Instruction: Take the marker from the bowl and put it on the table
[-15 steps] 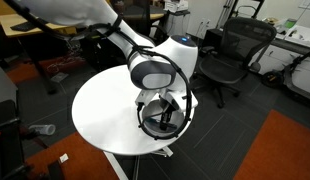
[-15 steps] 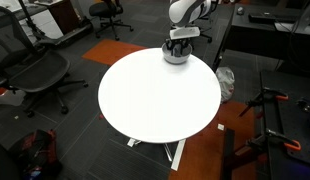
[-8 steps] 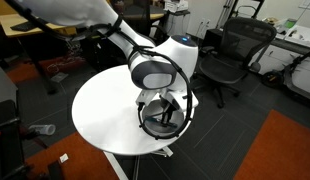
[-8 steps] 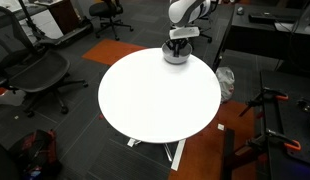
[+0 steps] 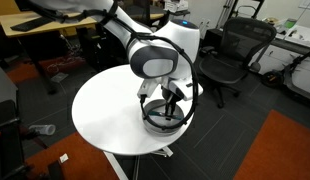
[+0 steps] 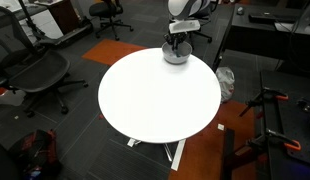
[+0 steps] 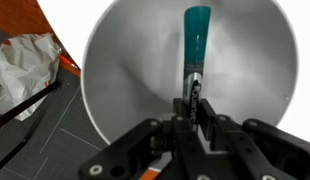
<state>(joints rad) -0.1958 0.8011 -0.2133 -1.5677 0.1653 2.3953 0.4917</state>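
The gripper (image 7: 195, 108) has risen above the bowl (image 7: 120, 70), pinching the marker (image 7: 198, 40) around its middle, and too slight a hold could let it slip back in.

The arm (image 5: 120, 30) comes in high over the bowl (image 5: 160, 127) and folds at the bulky wrist (image 5: 153, 60), so the gripper (image 5: 171, 100) points down, hanging just above the bowl's middle. In the wrist view its 2 fingers (image 7: 181, 112) are pinched together on the middle of the marker (image 7: 198, 35).
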